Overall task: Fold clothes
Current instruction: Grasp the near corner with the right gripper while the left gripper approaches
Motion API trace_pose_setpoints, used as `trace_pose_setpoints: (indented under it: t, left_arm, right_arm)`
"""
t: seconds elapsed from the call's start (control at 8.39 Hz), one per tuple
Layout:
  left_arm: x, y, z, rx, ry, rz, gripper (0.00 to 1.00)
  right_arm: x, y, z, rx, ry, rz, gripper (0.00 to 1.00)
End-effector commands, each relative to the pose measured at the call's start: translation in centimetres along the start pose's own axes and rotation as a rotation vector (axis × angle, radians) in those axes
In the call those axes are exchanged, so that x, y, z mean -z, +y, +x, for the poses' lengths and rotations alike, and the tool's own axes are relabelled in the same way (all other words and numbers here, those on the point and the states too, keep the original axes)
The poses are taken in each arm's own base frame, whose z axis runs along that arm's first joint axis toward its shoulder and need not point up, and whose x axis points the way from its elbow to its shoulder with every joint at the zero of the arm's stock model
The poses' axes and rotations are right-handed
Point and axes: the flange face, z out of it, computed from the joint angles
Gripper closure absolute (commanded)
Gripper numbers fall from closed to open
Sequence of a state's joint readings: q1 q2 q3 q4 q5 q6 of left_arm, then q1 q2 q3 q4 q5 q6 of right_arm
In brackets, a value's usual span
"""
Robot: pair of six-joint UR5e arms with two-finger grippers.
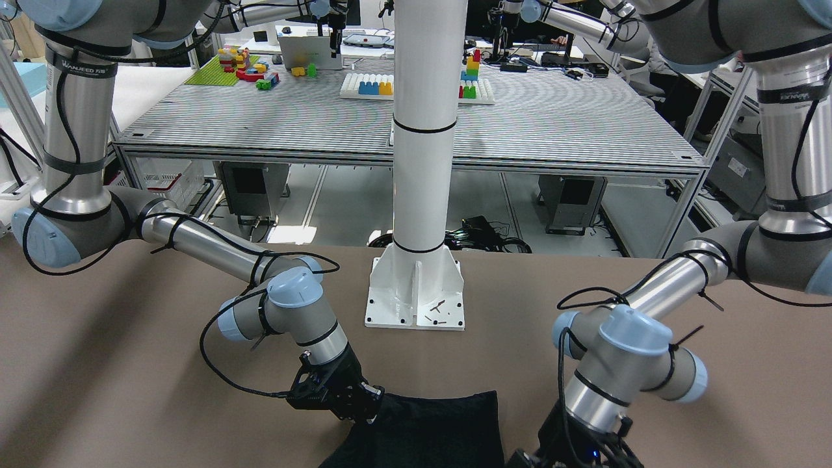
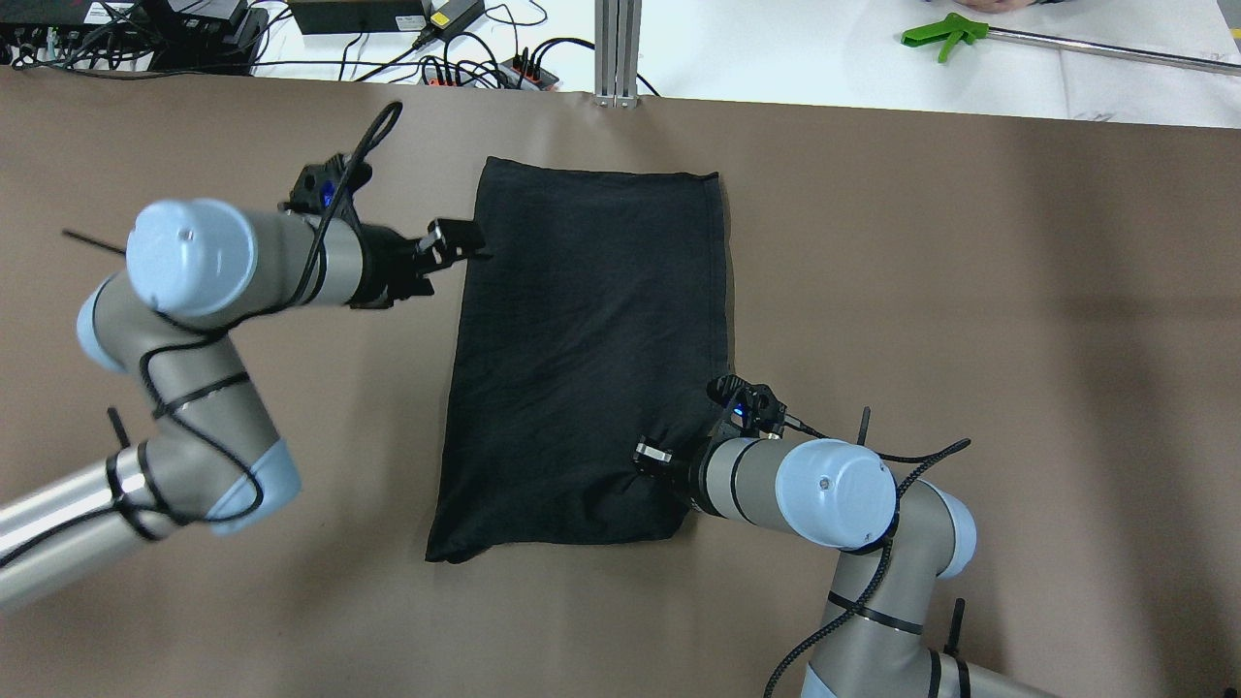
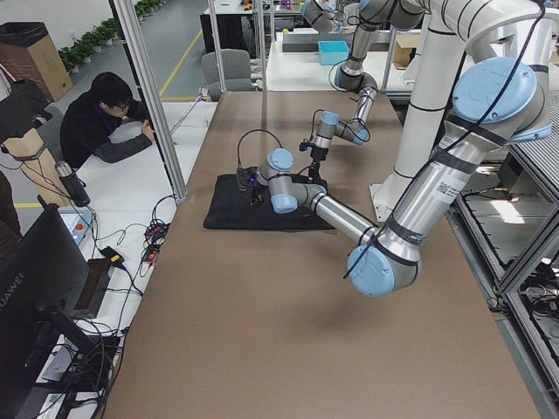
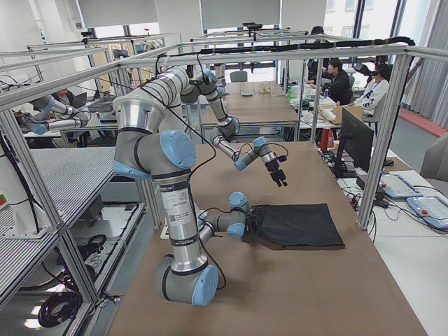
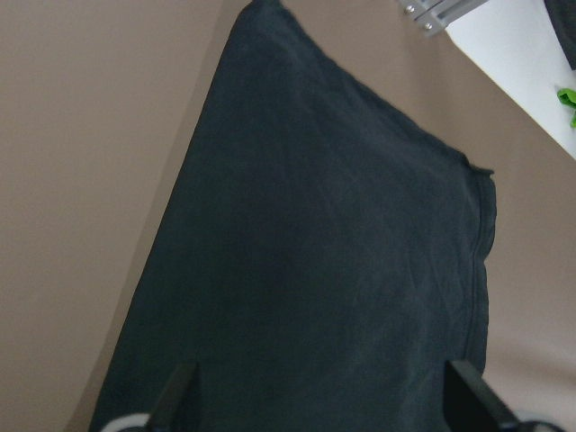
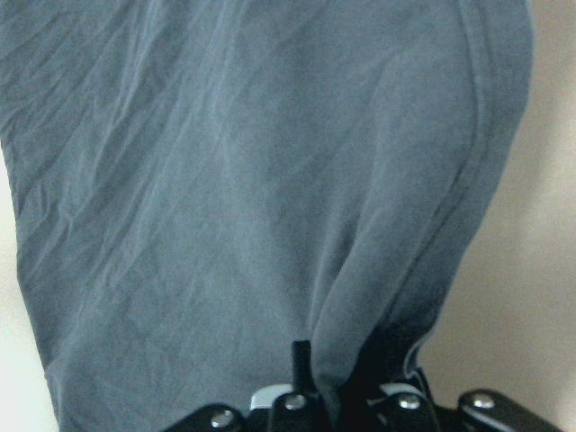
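The clothes (image 2: 591, 339) are one black garment lying as a rectangle on the brown table (image 2: 970, 291), also seen in the front view (image 1: 435, 429). My right gripper (image 2: 648, 456) is shut on a puckered fold at the garment's near right corner. The right wrist view shows the fabric (image 6: 225, 180) bunched between its closed fingers (image 6: 301, 360). My left gripper (image 2: 463, 242) is open over the garment's left edge, toward the far end. In the left wrist view its fingertips (image 5: 180, 391) stand wide apart above the cloth (image 5: 333, 243), holding nothing.
The white pillar (image 1: 422, 130) and its base plate (image 1: 416, 292) stand at the table's robot side. Cables and power strips (image 2: 465, 73), an aluminium post (image 2: 618, 48) and a green tool (image 2: 940, 37) lie beyond the far edge. A person (image 3: 105, 122) sits there.
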State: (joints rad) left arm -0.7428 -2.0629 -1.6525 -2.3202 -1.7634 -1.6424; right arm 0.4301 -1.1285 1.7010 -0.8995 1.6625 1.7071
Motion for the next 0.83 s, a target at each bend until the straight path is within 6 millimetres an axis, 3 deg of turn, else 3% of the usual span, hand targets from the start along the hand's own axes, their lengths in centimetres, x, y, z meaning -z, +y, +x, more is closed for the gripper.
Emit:
trace_pose_setpoints:
  t: [0.0, 0.24, 0.36, 0.72]
  left_arm:
    - [4.3, 11.4, -4.7, 0.06, 0.014, -0.04, 0.05]
    - [2.4, 18.7, -7.9, 0.044, -0.037, -0.031, 0.05]
    - [0.8, 20.8, -10.8, 0.059, -0.071, -0.02, 0.05]
    - [0.3, 21.8, -12.6, 0.071, -0.104, -0.025, 0.05]
  right_arm:
    - [0.6, 0.1, -0.4, 0.004, -0.014, 0.0, 1.0]
    - [0.7, 0.0, -0.4, 0.006, -0.015, 0.009, 1.0]
    - [0.6, 0.0, -0.4, 0.005, -0.013, 0.011, 1.0]
    - [0.5, -0.2, 0.0, 0.005, -0.004, 0.029, 1.0]
